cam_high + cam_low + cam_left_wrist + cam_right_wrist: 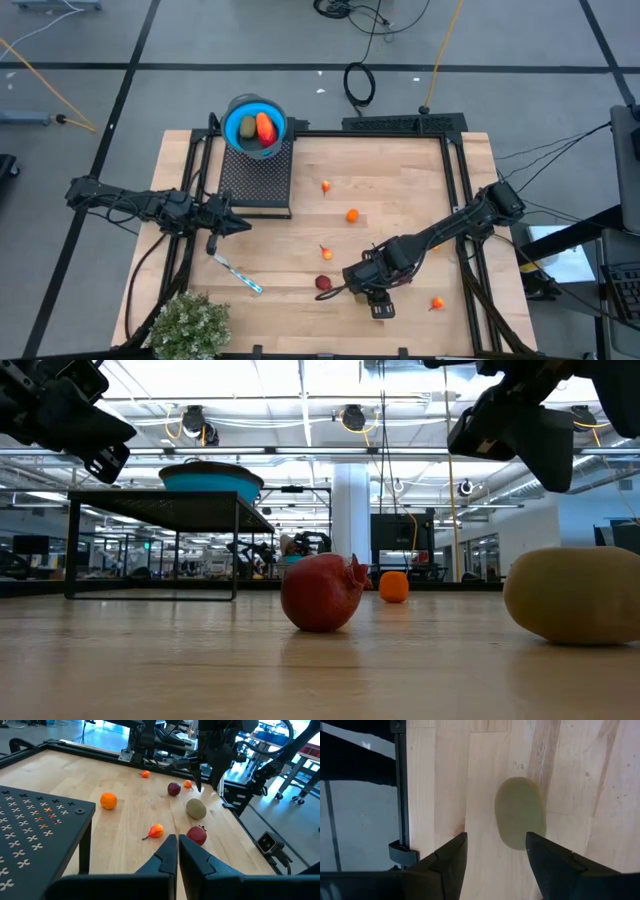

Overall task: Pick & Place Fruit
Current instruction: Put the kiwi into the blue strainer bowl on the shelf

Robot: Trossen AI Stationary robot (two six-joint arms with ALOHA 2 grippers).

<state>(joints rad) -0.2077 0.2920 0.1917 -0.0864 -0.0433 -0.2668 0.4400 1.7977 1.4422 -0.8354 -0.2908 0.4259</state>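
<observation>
Right gripper [496, 851] hangs half open directly above an olive-brown oval fruit [520, 813] lying on the table [400, 200]. Left gripper [178, 854], fingers closed together and empty, waits beside the black perforated stand [256, 176], well apart from that fruit.

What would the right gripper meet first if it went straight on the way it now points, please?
Most likely the olive-brown oval fruit: the right gripper, open, points down with it between its fingers. Past it lies only the wooden table.
</observation>
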